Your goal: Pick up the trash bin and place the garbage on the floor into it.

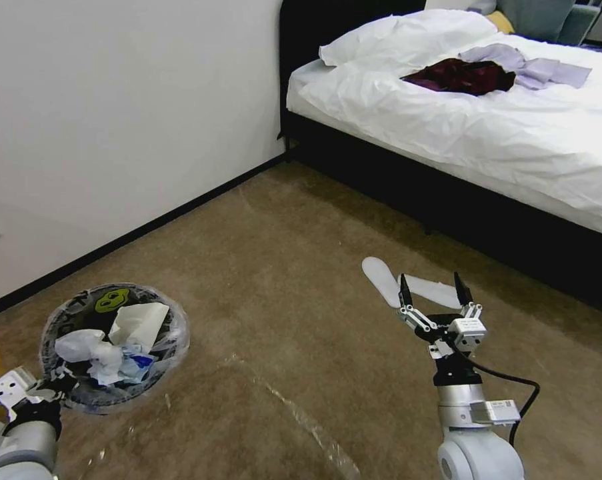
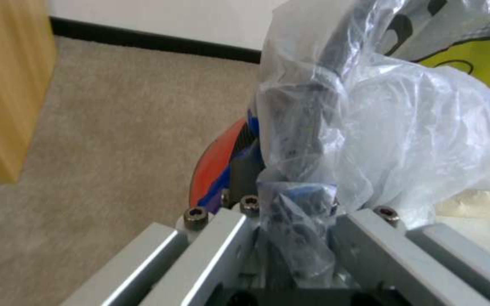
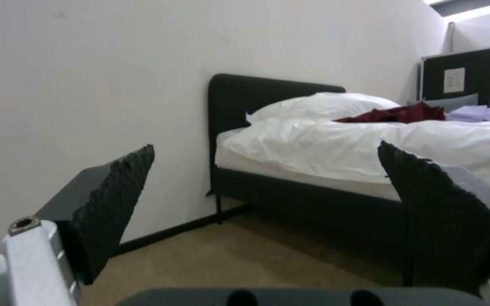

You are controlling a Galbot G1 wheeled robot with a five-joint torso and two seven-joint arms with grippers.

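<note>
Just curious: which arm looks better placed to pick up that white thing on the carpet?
The right. Its gripper is open and empty well above the floor, while the left gripper is shut on the trash bin.

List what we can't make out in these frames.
- Trash bin red body: head view, hidden under its rim and liner.
- Left hand fingers: left wrist view, wrapped in crinkly liner.
- White flat item on the floor: head view, partly behind the open right hand, identity unclear.
- Bin contents: tissues on top, deeper layers covered.
</note>
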